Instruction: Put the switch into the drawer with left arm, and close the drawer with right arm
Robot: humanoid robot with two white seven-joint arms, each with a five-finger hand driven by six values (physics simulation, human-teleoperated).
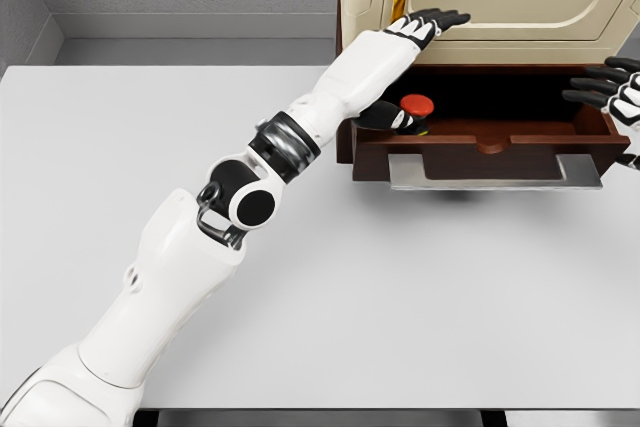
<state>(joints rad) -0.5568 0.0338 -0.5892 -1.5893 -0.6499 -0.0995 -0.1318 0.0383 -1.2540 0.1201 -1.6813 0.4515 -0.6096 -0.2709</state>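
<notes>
A white-shelled left arm (180, 277) is showing a black ball joint at the elbow and a grey ribbed band above it. Both the left hand (425, 25) and right hand (610, 87) are wearing black fingers on white backs, apparently segmented.

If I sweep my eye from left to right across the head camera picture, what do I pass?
Left arm's black elbow joint → red-button switch at the left hand's thumb over the open drawer → drawer's metal handle → right hand at the drawer's right end.
</notes>
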